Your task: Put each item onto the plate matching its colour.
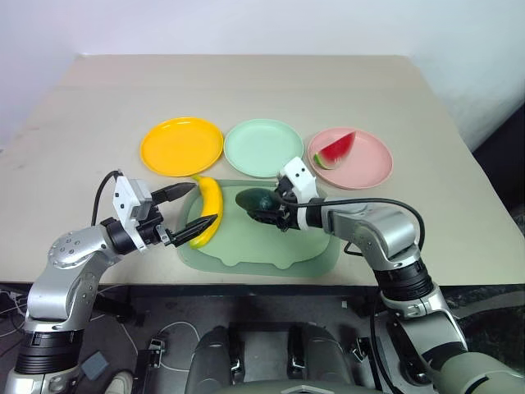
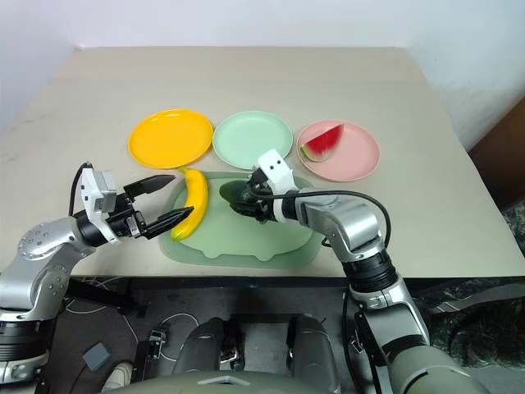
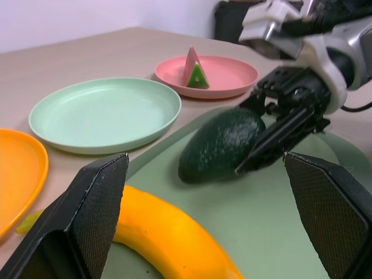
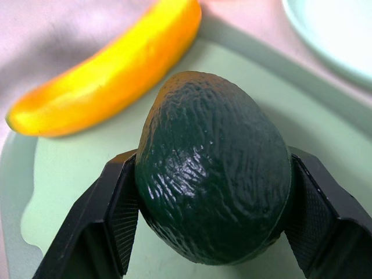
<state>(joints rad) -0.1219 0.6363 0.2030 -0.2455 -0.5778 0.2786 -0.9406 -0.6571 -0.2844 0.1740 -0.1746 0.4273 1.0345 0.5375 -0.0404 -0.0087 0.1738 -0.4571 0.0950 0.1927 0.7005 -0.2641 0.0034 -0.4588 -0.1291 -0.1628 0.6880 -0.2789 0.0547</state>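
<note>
The dark green avocado (image 4: 212, 174) is being lifted just off the pale green tray (image 1: 271, 246), and my right gripper (image 1: 261, 209) is shut on it, one finger pressed against each side. Left of it, the yellow banana (image 1: 209, 209) lies across the tray's left edge. My left gripper (image 1: 203, 204) is open, with one fingertip left of the banana's upper part and the other over its middle, and not touching it. The red watermelon wedge (image 1: 335, 152) rests on the pink plate (image 1: 369, 168). Nothing lies on the yellow-orange plate (image 1: 182, 146) or the mint green plate (image 1: 262, 148).
The three plates stand in a row just beyond the tray, yellow-orange at the left, pink at the right. The tan table (image 1: 246, 82) stretches back behind them. Its front edge runs close below the tray.
</note>
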